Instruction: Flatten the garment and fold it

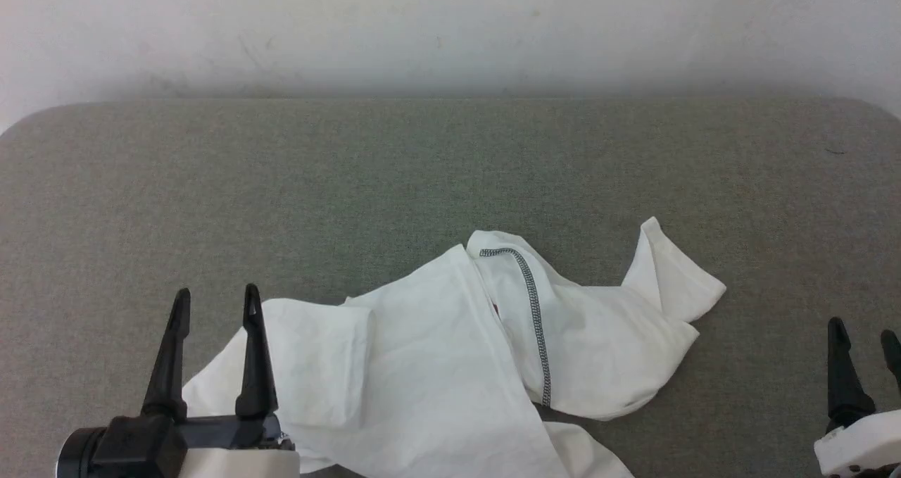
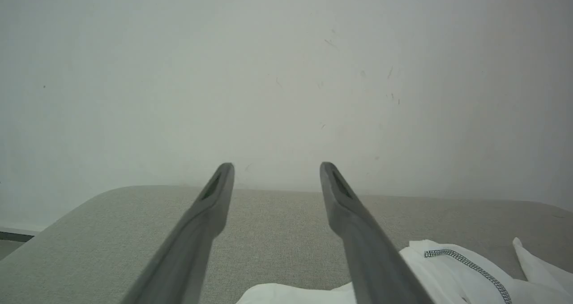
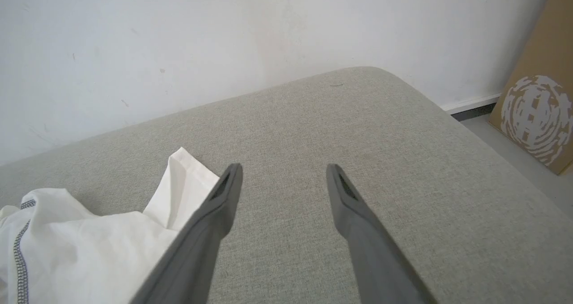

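White thin-fabric long-sleeved garment (image 1: 436, 365), with dark grey zigzag stitching, is found crumpled on the grey cloth-covered table (image 1: 422, 161), at the middle of its near edge. The dark 2-fingered left gripper (image 1: 217, 295) is seen over the garment's left end, spread wide and empty. The right gripper (image 1: 864, 326) is seen beyond the garment's right end, clear of the cloth, equally wide and empty.

White garment (image 1: 422, 365), dark grey zigzag stitching; grey-green table (image 1: 211, 196).

Soft, even, bright light throughout; faint shadow along the wall's (image 1: 450, 34) foot; wrist views slightly hazy.
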Tool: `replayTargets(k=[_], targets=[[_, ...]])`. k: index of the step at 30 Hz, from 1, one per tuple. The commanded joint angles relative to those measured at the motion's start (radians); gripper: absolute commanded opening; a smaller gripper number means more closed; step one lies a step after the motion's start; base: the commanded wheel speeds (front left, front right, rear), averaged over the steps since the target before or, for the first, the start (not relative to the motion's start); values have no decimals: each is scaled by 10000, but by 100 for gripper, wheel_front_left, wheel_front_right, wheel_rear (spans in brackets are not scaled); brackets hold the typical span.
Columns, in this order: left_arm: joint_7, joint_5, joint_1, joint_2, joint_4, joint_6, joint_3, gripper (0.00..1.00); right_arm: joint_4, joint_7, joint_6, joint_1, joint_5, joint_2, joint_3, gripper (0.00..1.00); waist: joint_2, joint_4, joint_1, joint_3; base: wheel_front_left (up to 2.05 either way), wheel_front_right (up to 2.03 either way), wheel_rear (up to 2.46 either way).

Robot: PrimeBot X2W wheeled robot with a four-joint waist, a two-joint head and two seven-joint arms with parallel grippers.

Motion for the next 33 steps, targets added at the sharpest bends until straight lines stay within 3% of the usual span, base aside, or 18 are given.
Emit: replayTargets(k=[1,6,12,19,26,27,28,29,33], targets=[[-47,44,31,-69,53,-110,98,100,-67,8,-6,64,-85,22,48,100,2,65,0,30,0,0,0],[-47,-57,-163,-313,88,-439,319,100,-640,805,-6,-452,-510,22,648,100,2,215,0,351,0,0,0],[-47,-102,-480,-559,261,-835,367,100,-752,3229,-6,-1649,-1237,2,1793,100,2,462,0,896,0,0,0],[-47,-88,-796,-748,600,-1194,289,100,565,5690,-6,-2802,-1277,-827,2823,100,2,953,0,1257,0,0,0],[-47,-109,-935,-857,840,-1427,226,100,2289,6931,-6,-3562,-1513,-1770,4054,100,2,1440,0,1500,0,0,0],[-47,-127,-960,-870,873,-1455,197,100,2540,7021,-6,-3614,-1472,-1819,4180,92,2,1511,0,1522,0,0,0],[-47,-162,-984,-883,903,-1471,176,100,2777,7058,-6,-3657,-1388,-1810,4203,42,2,1574,0,1532,0,0,0],[-47,-192,-1000,-894,936,-1485,152,100,2985,7066,-6,-3688,-1331,-1816,4234,0,2,1632,0,1522,0,0,0],[-47,-224,-924,-924,1043,-1475,118,100,3220,6555,-6,-4025,-1096,-1888,4161,0,2,1723,0,1306,0,0,0]])
